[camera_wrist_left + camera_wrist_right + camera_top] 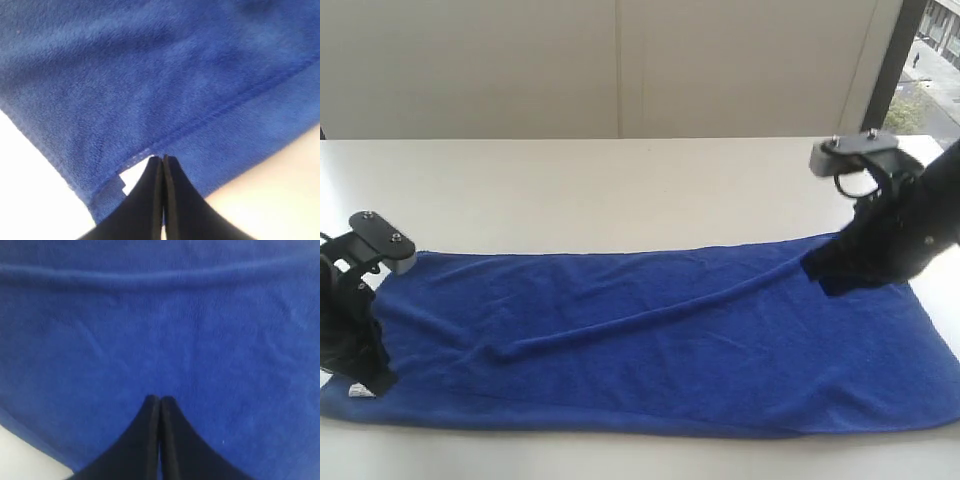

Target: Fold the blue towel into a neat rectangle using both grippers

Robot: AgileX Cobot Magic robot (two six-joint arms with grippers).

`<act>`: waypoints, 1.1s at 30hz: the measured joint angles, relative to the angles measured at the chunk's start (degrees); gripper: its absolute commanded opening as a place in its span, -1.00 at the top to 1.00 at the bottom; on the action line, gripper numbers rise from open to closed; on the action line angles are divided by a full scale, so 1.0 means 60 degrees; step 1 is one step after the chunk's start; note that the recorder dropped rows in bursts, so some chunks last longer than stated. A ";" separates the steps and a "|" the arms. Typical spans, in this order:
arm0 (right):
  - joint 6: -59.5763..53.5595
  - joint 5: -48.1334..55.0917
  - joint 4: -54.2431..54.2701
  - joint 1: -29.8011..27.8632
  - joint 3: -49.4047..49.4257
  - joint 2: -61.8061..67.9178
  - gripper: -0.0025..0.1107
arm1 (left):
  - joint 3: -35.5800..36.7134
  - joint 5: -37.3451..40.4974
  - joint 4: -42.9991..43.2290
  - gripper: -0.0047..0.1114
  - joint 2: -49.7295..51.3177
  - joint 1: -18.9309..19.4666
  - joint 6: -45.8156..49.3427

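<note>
Fingers (149, 202) on the left gripper (365, 365) are pressed flat together, tips empty above the stitched hem of the blue towel (650, 340), right at the towel's near left corner! A small white tag (360, 390) peeks out at that same corner, just beside the black jaws. Over at the towel's far edge, close to its right end, the right gripper (835, 272) has its fingers (145, 442) clamped shut too, tips held above the fuzzy pile and pinching nothing. From near there a long raised crease (650, 318) runs slantwise across the towel toward its left half. Otherwise the towel lies spread out long and flat, one wide blue strip, with the white table (570, 190) under it and bare tabletop showing beyond the towel's far edge.
</note>
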 measured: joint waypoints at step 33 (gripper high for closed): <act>0.1715 -0.1190 -0.1431 0.0334 0.1310 0.0321 0.96 | 0.0241 -0.0294 0.0465 0.92 -0.0938 0.0000 -0.0449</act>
